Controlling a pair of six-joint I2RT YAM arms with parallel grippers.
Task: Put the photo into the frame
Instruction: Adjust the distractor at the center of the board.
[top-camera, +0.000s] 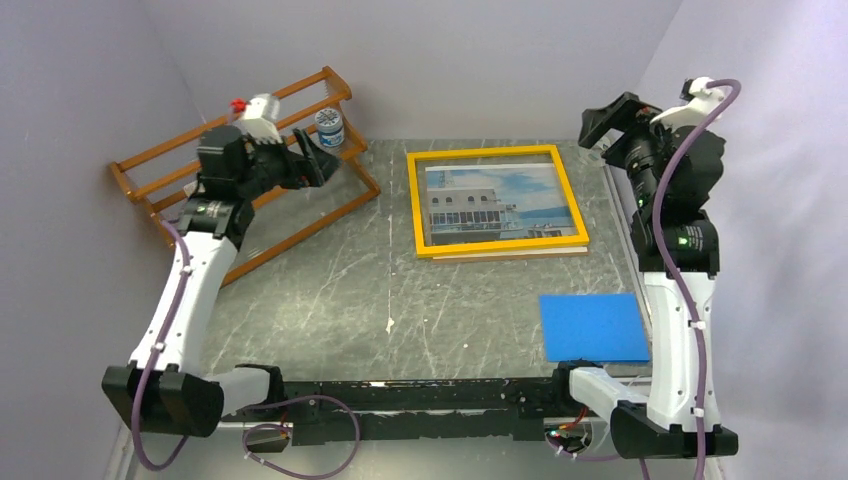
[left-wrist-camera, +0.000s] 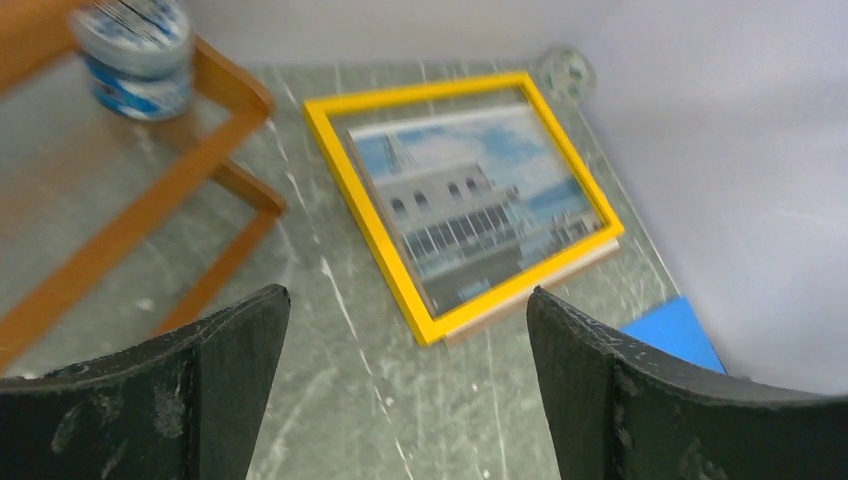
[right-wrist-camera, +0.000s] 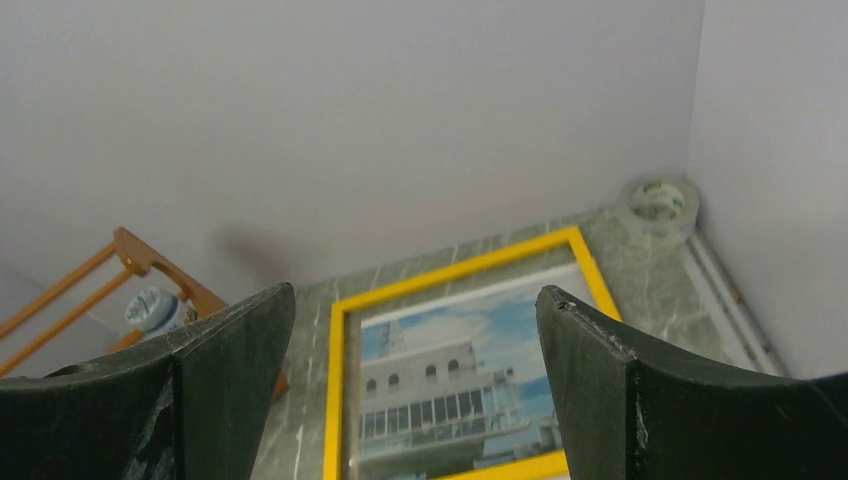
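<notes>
Yellow rails of the frame (top-camera: 415, 205) lay flat, front up, on the far right part of the grey tabletop (top-camera: 320, 290). The photo (top-camera: 500, 202) of the white building showed through its pane. A thin brown backing board (left-wrist-camera: 535, 297) peeked out along the frame's near edge.

The left fingers (left-wrist-camera: 230, 350) were spread wide and empty above the orange wooden rack (left-wrist-camera: 140, 220). The right fingers (right-wrist-camera: 600, 360) were equally wide and empty, high over the far right corner. A blue sheet (top-camera: 593, 327) lay near right, well apart from the frame.

The task looked essentially finished, with the print sitting inside the frame. The protruding board suggested the backing might not be fully seated, and nothing showed whether it was fastened.
</notes>
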